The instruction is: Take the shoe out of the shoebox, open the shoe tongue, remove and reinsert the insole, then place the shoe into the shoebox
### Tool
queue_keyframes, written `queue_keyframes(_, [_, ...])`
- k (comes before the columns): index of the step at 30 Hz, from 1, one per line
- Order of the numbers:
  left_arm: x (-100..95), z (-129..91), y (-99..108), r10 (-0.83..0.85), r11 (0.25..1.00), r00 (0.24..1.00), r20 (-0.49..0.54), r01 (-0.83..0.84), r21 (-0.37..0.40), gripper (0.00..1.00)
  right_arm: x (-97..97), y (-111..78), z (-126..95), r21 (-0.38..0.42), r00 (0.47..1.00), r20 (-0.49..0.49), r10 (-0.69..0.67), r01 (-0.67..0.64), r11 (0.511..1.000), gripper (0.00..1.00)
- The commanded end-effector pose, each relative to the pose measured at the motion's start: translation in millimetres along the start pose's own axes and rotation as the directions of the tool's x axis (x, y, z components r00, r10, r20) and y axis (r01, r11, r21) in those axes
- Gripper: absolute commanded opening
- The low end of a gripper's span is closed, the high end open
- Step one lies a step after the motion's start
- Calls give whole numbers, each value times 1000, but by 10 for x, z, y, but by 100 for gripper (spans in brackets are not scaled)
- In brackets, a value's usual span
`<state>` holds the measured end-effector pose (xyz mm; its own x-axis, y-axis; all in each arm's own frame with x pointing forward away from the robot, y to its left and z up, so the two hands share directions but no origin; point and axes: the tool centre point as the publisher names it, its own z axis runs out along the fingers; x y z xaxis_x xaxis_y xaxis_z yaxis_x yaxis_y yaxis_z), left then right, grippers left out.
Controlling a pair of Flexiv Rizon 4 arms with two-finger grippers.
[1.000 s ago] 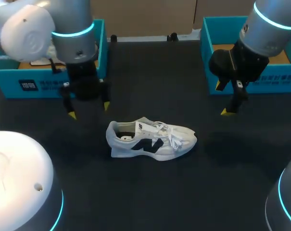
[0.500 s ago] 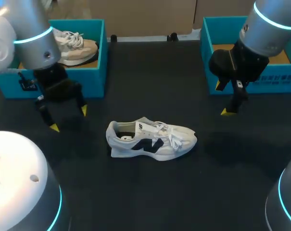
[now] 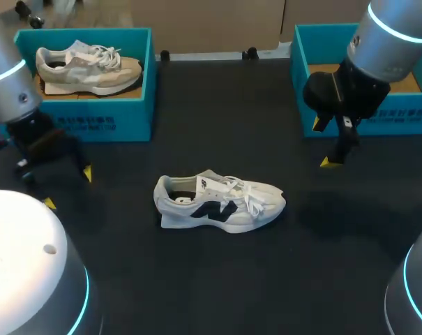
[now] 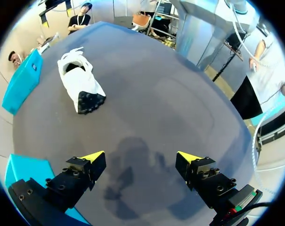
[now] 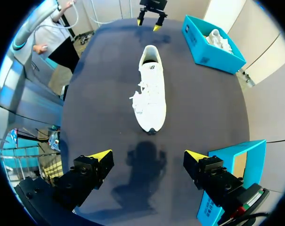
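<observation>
A white shoe (image 3: 220, 202) with a dark side logo lies on its sole mid-table, heel to the left, laces loose. Seen from the left wrist, its heel (image 4: 81, 82) points at my left gripper (image 4: 141, 157), which stands open and empty well short of it. In the head view that left gripper (image 3: 68, 188) hangs over the left side of the table. My right gripper (image 3: 321, 143) hovers open to the right of the toe. The right wrist view has the shoe (image 5: 150, 92) ahead of the right gripper (image 5: 149, 156), toe first.
A teal shoebox (image 3: 85, 120) at the back left holds a beige shoe (image 3: 88, 66). A second teal shoebox (image 3: 367, 115) stands at the back right, partly hidden behind my right arm. Bare dark tabletop surrounds the white shoe.
My left arm has swung left and toward the front, away from the shoe, uncovering the back-left box and its beige shoe. The right arm and the white shoe have not moved.
</observation>
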<state>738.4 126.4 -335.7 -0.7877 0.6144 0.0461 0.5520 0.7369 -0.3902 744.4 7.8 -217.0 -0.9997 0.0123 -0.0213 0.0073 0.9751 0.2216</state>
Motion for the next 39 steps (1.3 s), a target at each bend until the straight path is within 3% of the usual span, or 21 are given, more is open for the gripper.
queue_keyframes(1, [88, -20, 6, 2, 1000, 996, 90, -2, 0, 100, -5, 1, 9, 1, 1000, -1, 0, 0, 1000, 100])
queue_keyframes(17, [88, -20, 6, 2, 1000, 996, 90, -2, 0, 100, -5, 1, 9, 1, 1000, -1, 0, 0, 1000, 100])
queue_keyframes(18, [76, -3, 28, -39, 998, 995, 97, 33, 59, 100, -5, 1, 9, 1, 1000, -1, 0, 0, 1000, 100])
queue_keyframes(29, [-64, 58, 242, -279, 911, 940, 199, 193, 366, 100, -5, 1, 9, 1, 1000, -1, 0, 0, 1000, 100])
queue_keyframes(31, [-94, 73, 288, -312, 898, 926, 212, 215, 385, 100, -5, 1, 9, 1, 1000, -1, 0, 0, 1000, 100])
queue_keyframes(33, [-118, 83, 309, -349, 861, 914, 207, 225, 456, 100, -5, 1, 9, 1, 1000, -1, 0, 0, 1000, 100])
queue_keyframes(39, [-158, 122, 325, -370, 822, 901, 226, 205, 531, 100, -5, 1, 9, 1, 1000, -1, 0, 0, 1000, 100])
